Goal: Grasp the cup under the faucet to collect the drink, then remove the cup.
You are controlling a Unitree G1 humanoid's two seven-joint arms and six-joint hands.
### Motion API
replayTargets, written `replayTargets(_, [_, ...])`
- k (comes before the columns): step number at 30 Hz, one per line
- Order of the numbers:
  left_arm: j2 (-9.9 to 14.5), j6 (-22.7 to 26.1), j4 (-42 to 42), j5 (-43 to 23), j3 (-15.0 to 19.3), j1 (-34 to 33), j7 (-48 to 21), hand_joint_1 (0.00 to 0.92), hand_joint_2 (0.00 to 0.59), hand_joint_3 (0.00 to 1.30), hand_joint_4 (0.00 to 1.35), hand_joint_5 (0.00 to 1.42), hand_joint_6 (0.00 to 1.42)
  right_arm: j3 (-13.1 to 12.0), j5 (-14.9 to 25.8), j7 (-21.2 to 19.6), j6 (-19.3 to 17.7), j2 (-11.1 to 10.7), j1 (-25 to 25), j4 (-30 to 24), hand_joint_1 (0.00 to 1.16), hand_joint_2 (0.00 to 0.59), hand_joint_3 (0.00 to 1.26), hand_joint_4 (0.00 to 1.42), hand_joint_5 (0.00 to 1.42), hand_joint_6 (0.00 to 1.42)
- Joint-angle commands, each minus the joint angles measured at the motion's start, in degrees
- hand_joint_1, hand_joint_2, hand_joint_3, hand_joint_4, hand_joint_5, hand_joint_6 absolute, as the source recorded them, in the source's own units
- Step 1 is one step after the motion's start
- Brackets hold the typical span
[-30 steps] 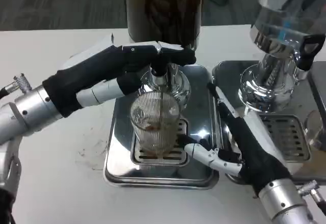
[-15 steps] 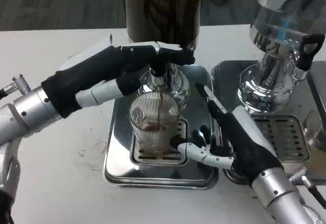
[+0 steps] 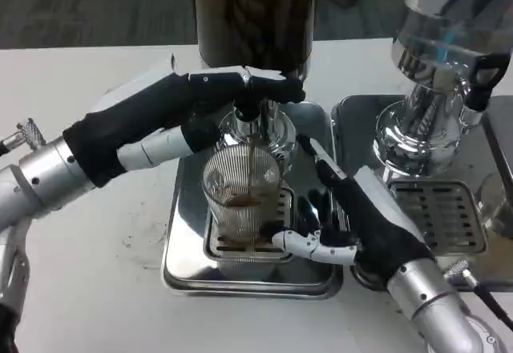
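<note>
Head view: the cup (image 3: 242, 204), a ribbed clear glass, stands upright on the slotted grate of the steel drip tray (image 3: 186, 245), directly below the faucet (image 3: 255, 120). Its long axis runs vertical, mouth up toward the spout. A thin dark stream falls from the faucet into it, and a shallow layer of brown drink shows in the lower part, so collecting is underway but looks far from complete.

The left hand (image 3: 188, 108) lies over the faucet's black lever (image 3: 276, 88) with its fingers stretched out across it, holding the tap open as far as I can judge. The right hand (image 3: 349, 221) sits just beside the cup on its right, fingers spread apart and holding nothing; one white finger reaches toward the cup's base, and I cannot tell whether it touches the glass.

What is left, by my reading: closing the right hand around the cup, letting it fill, shutting the tap, then carrying the cup off the tray. A second shiny dispenser (image 3: 433, 112) stands on the white counter (image 3: 96, 289) to the right.
</note>
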Motion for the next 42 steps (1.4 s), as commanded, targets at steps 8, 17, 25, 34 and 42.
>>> replayTargets(8, [1.81, 0.97, 0.6, 2.3, -1.13, 2.67, -0.83, 0.0, 0.076, 0.33, 0.2, 0.19, 0.12, 1.24, -1.75, -0.18, 0.65, -0.4, -2.73, 1.74, 0.76, 0.191, 0.0, 0.0, 0.0, 0.05])
replayTargets(17, [1.92, 0.88, 0.33, 2.27, -1.11, 3.0, -0.72, 0.0, 0.076, 0.33, 0.2, 0.19, 0.12, 1.73, -1.96, -0.8, 0.37, 0.89, -4.38, 3.89, 0.73, 0.183, 0.0, 0.0, 0.0, 0.05])
replayTargets(25, [2.16, 0.99, -0.26, 2.27, -1.09, 3.57, -0.47, 0.0, 0.077, 0.33, 0.2, 0.19, 0.12, 2.11, -1.98, -0.77, 0.56, 1.28, -5.45, 5.13, 0.71, 0.187, 0.0, 0.0, 0.0, 0.05])
replayTargets(34, [2.66, 0.9, -1.04, 2.34, -1.34, 4.18, -0.08, 0.0, 0.077, 0.33, 0.2, 0.19, 0.12, 2.26, -1.84, -0.99, 0.41, 1.88, -6.56, 6.45, 0.7, 0.188, 0.0, 0.0, 0.0, 0.06])
replayTargets(42, [3.01, 0.27, -1.63, 2.93, -1.53, 4.68, 0.38, 0.0, 0.077, 0.33, 0.2, 0.19, 0.12, 2.25, -1.98, -1.04, 0.4, 2.26, -7.27, 7.33, 0.69, 0.191, 0.0, 0.0, 0.0, 0.06])
